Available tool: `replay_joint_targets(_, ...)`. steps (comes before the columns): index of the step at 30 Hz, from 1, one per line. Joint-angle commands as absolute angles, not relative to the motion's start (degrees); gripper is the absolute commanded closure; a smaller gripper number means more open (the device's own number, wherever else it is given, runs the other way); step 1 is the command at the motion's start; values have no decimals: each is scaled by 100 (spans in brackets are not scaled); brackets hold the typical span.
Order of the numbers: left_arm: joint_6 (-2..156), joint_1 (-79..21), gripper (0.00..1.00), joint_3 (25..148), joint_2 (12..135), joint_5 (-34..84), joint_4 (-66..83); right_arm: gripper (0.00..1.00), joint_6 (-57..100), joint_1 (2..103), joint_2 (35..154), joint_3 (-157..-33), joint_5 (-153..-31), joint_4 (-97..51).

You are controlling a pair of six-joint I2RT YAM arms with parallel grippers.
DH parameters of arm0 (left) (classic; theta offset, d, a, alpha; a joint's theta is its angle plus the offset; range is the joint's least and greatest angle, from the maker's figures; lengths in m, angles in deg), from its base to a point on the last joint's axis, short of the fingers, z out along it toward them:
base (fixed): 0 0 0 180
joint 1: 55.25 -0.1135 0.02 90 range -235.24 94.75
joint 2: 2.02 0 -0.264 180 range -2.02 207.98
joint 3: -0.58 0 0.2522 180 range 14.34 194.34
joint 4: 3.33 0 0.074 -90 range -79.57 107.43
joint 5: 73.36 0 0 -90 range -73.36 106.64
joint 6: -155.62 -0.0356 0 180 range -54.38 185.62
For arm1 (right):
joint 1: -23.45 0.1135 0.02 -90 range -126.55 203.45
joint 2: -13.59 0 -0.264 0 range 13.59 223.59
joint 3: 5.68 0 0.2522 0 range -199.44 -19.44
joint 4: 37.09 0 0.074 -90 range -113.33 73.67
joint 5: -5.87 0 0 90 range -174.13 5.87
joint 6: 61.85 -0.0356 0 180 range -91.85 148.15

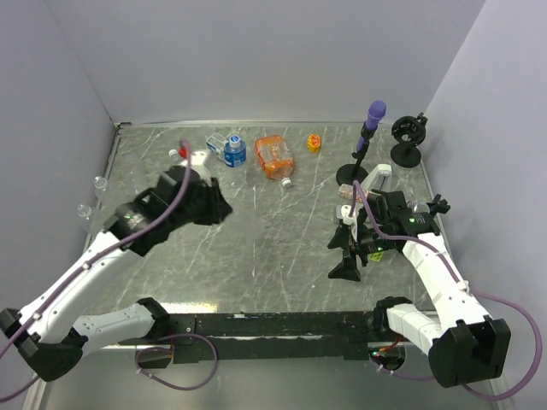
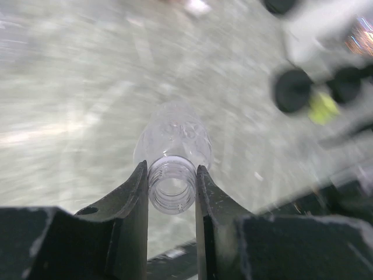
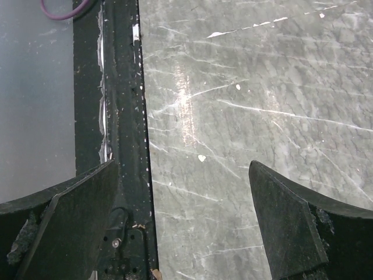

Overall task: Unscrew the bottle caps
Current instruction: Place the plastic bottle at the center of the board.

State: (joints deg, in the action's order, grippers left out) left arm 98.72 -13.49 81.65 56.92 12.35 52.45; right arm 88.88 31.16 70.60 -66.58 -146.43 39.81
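Left gripper [image 2: 171, 173] is clamped on the threaded neck of a clear bottle [image 2: 173, 137], and look, the mouth is bare, no cap on it! So this one's finished, by my reading. The right gripper [image 3: 183, 175] hangs with its fingers wide apart and nothing between them, low over the table [image 3: 262, 87] by the front edge.

Where are the caps? A small white cap [image 1: 289, 181] is still on the neck of the orange bottle [image 1: 274, 157]. A blue cap [image 1: 233, 137] sits on top of the blue-labelled bottle [image 1: 234, 155] at the back.

Next, I'd say: set the open bottle down, then go for that blue one, with one gripper pinning the body and the other square on the cap.

The left arm is stretched out over the left half of the table. The right arm is folded close to its base, gripper pointing more sideways than down.
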Motion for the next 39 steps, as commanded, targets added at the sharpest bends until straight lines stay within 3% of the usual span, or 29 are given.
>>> replay_joint_targets(1, 9297, -2112, 99, 8992, 5607, 22, 6869, 1, 9029, 3075, 7081, -6805, -14820, 3978)
replay_joint_targets(10, 8418, -3484, 99, 8985, 5783, -612, 6836, 1, 9003, 3075, 7134, -6770, -14750, 3916)
replay_joint_targets(20, 7722, -5128, 99, 8800, 6196, 249, 6141, 1, 8941, 3066, 7125, -6708, -14671, 3855)
replay_joint_targets(39, 7916, -5753, 99, 8536, 6864, 865, 5367, 1, 9100, 2873, 7248, -6717, -14838, 3987)
